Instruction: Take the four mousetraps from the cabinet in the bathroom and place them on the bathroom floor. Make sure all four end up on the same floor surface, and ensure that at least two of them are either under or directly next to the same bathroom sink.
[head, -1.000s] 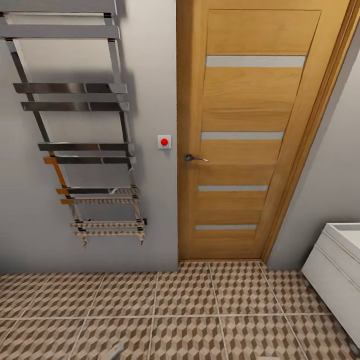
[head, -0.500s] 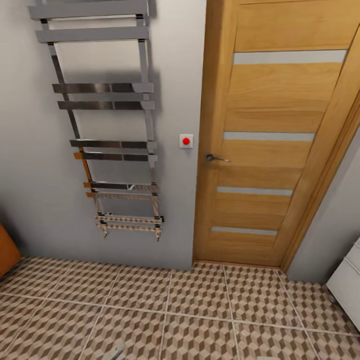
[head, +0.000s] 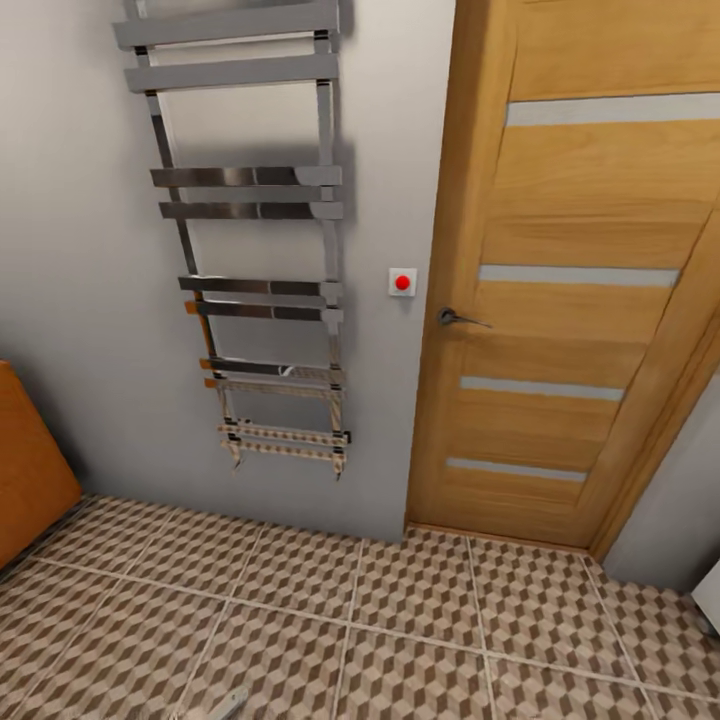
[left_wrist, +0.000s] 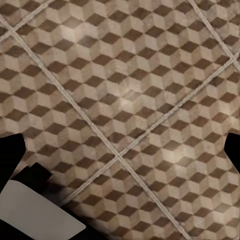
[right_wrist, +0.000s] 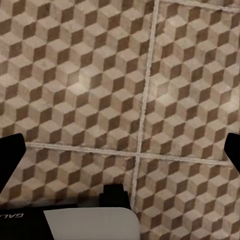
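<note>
The bathroom floor (head: 400, 620) carries a brown-and-beige cube pattern on large square tiles, with pale grout lines between them; the same pattern shows under both wrist cameras, lit in soft pale patches (left_wrist: 125, 95) (right_wrist: 80, 85); the wall (head: 80, 280) is plain light grey; the towel rail (head: 255, 190) is shiny chrome-grey, its lower bars reflecting orange and the tile pattern; the door (head: 580, 330) is honey-coloured wood grain with pale grey horizontal strips and a dark metal handle (head: 455, 318); a small white plate with a red button (head: 402, 282) sits beside it; the cabinet (head: 25, 470) is orange-brown.
</note>
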